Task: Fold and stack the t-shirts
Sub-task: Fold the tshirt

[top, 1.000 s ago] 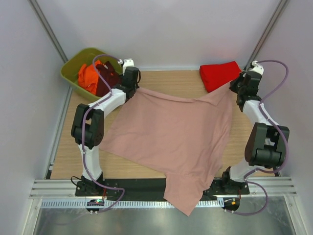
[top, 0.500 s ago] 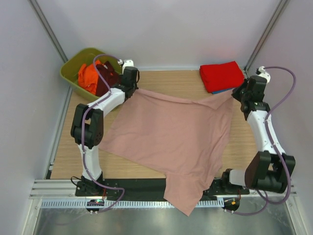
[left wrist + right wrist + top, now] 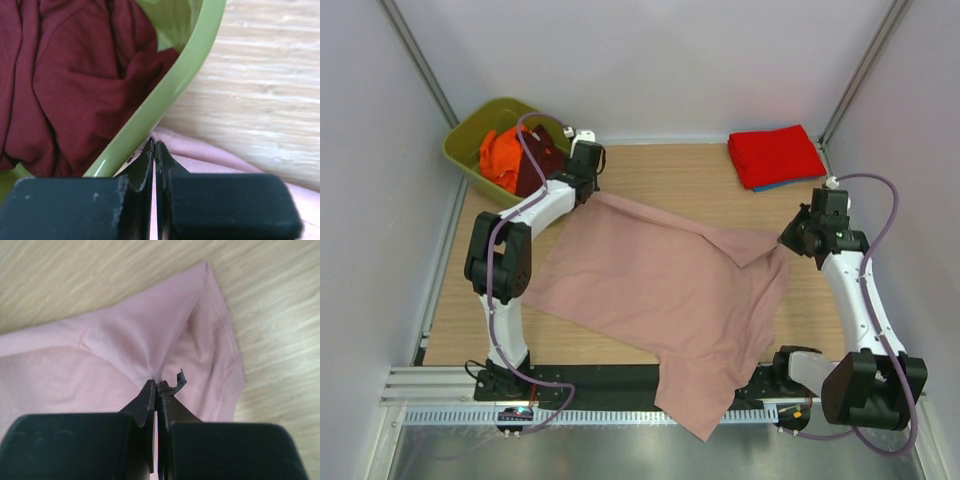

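The left arm (image 3: 535,208) and the right arm (image 3: 862,300) have white tube links and thick black joint housings. A lilac cable (image 3: 491,300) runs along each arm, starting from a black base (image 3: 505,380) at the 6 o'clock edge. The left fingers (image 3: 142,167) and the right fingers (image 3: 145,400) are matt black wedges with thin tips. A small torn flap (image 3: 177,380) stands at 2 o'clock of the right tips.

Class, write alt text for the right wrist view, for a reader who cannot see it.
The right gripper is shut on a pinch of the pink t-shirt, the cloth puckering at its fingertips. The shirt's hemmed corner lies on the wooden table.
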Robot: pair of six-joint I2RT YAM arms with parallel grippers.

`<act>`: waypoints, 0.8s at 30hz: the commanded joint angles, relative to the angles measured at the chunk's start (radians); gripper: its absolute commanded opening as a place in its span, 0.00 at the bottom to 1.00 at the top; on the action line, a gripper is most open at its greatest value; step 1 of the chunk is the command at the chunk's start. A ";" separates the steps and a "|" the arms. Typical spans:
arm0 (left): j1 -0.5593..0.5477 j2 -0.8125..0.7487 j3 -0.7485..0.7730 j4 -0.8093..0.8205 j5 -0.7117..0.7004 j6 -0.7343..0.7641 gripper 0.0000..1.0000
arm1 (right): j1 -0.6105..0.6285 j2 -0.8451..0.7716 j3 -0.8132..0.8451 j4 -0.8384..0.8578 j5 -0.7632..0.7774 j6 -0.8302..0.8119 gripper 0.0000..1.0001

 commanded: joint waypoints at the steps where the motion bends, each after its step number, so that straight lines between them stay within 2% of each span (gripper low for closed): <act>1: 0.017 -0.018 -0.015 -0.034 -0.049 0.033 0.00 | 0.018 -0.078 -0.001 -0.127 -0.003 -0.009 0.01; 11: 0.017 -0.021 -0.019 -0.128 -0.072 0.044 0.00 | 0.018 -0.161 0.025 -0.307 0.069 -0.061 0.01; 18: 0.017 -0.001 -0.012 -0.188 -0.086 0.045 0.00 | 0.021 -0.158 0.061 -0.391 0.049 -0.034 0.01; 24: 0.017 0.008 -0.007 -0.217 -0.091 0.039 0.00 | 0.052 -0.179 0.031 -0.476 0.052 0.020 0.01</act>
